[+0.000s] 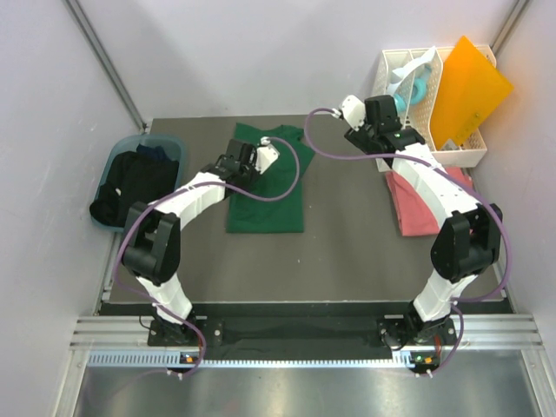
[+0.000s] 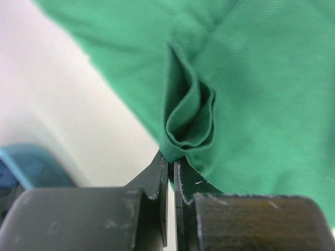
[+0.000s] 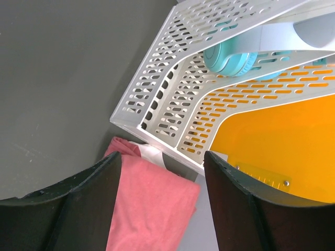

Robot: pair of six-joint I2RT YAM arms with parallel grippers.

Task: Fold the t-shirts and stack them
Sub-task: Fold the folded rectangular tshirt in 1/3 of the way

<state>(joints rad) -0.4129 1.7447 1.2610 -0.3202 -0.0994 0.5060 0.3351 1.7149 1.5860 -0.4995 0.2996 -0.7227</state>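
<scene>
We find the green shirt (image 1: pixel 265 195) lying on the dark desk (image 1: pixel 347 252), left of centre, its collar end toward the far wall and its lower part flat. The left hand (image 1: pixel 261 156) is down at the shirt's upper left side. In the left wrist view that hand (image 2: pixel 171 159) has its jaws pressed nearly together on the cloth's edge. A small bunched fold of the green shirt (image 2: pixel 251 104) rises just beyond the tips.

At the desk's left edge we see a blue bin (image 1: pixel 117 156) with dark shirts (image 1: pixel 130 187) heaped inside. A corner of the bin (image 2: pixel 26 167) shows blurred in the left wrist view.

The right hand (image 1: pixel 375 130) hangs over the far right of the desk, near the white rack (image 1: pixel 382 78). In its wrist view the hand (image 3: pixel 162 159) is spread wide with nothing between its fingers (image 3: pixel 112 178). Below it lies the near corner of the rack (image 3: pixel 172 94). The pink shirt (image 3: pixel 152 204) lies folded just in front of the rack and touches its base. From above, we see the pink shirt (image 1: pixel 417 204) partly hidden under the right arm.

The rack holds teal headphones (image 3: pixel 235 57) and an orange sheet (image 3: pixel 282 136).
</scene>
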